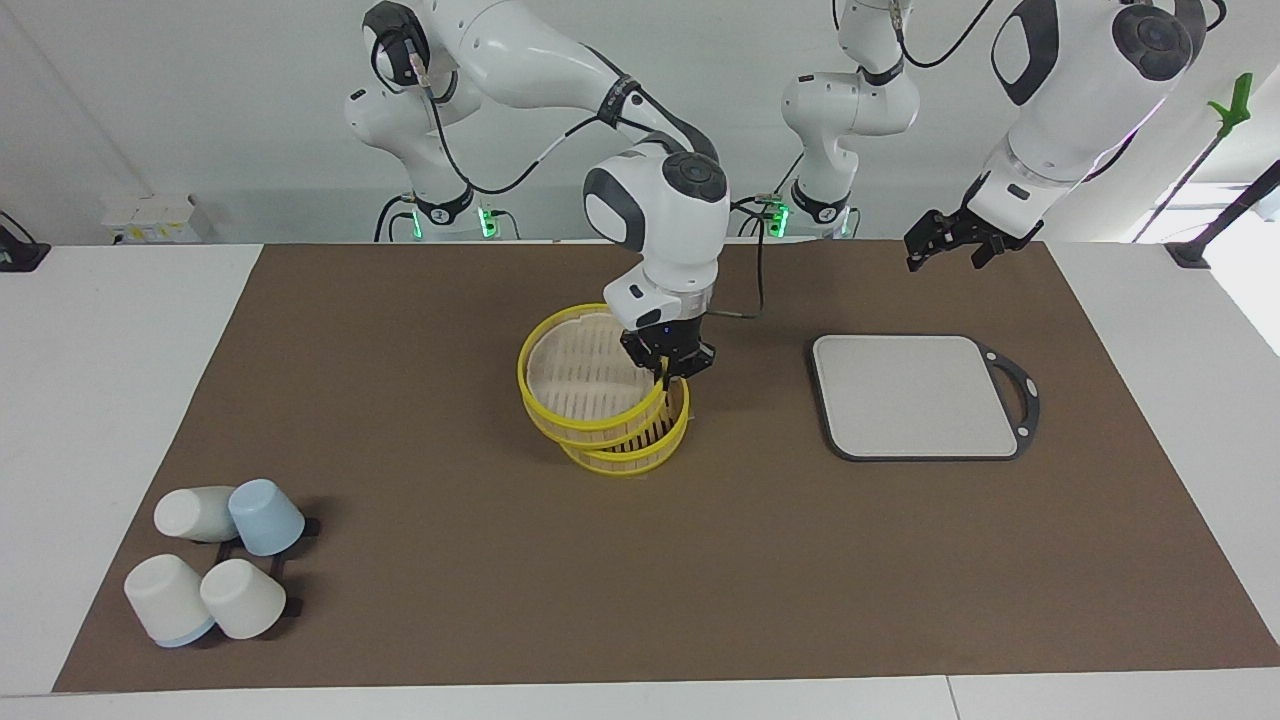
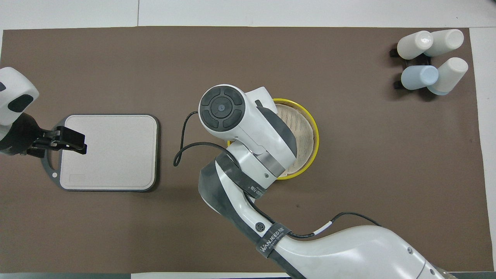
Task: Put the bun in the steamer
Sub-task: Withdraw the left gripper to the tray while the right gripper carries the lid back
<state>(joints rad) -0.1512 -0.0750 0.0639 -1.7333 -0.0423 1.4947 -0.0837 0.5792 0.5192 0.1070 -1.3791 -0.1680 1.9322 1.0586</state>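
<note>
Lid (image 1: 585, 375) tilted atop steamer basket (image 1: 640, 445), mid-surface, pinched at its 3 o'clock rim by right gripper (image 1: 667, 375) fingers; bun unseen; left gripper (image 1: 950, 245) waits, fingers spread, above grey board (image 1: 915, 395)

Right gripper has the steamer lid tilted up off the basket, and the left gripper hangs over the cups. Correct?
Not quite. In the facing view the left gripper hangs near the grey board, not over the cups. The right gripper does hold the lid tilted over the basket.
</note>
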